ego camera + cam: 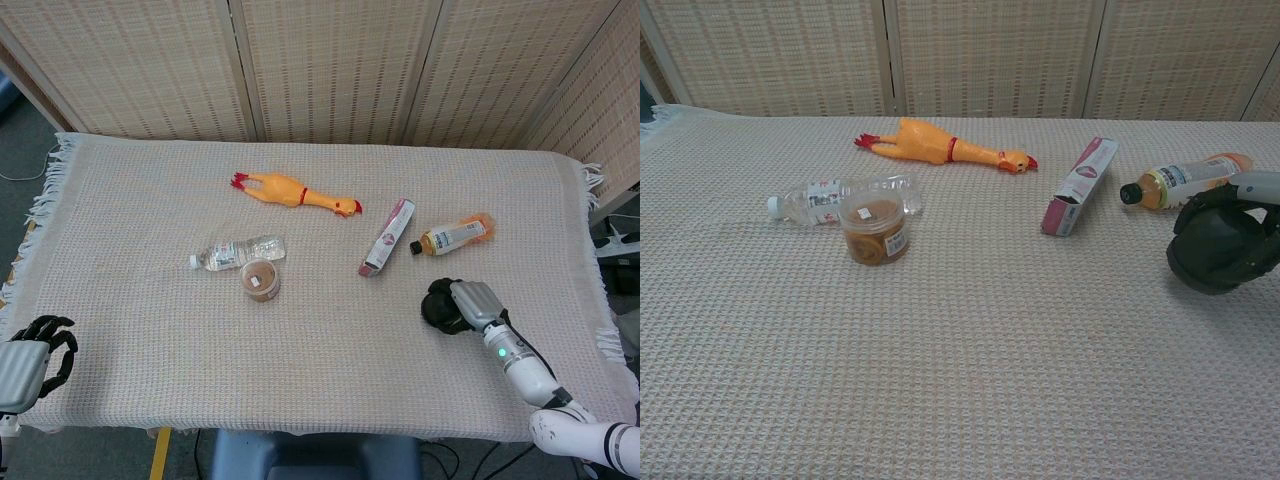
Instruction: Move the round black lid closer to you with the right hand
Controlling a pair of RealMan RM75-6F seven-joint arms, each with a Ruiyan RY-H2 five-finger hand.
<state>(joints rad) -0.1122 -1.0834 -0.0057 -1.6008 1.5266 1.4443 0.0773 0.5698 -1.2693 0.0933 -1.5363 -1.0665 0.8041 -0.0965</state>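
The round black lid (440,307) (1212,257) is held in my right hand (468,303) (1240,222) low over the cloth at the table's right side, in front of the orange bottle. Black fingers wrap over the lid's rim in the chest view, and I cannot tell whether the lid touches the cloth. My left hand (28,362) hangs at the front left corner, above the cloth, fingers curled with nothing in them; the chest view does not show it.
An orange bottle (455,235) (1180,178) and a pink box (387,236) (1080,185) lie just behind the lid. A rubber chicken (295,191), a clear water bottle (238,252) and a small brown jar (261,279) lie toward the middle-left of the beige cloth (330,370).
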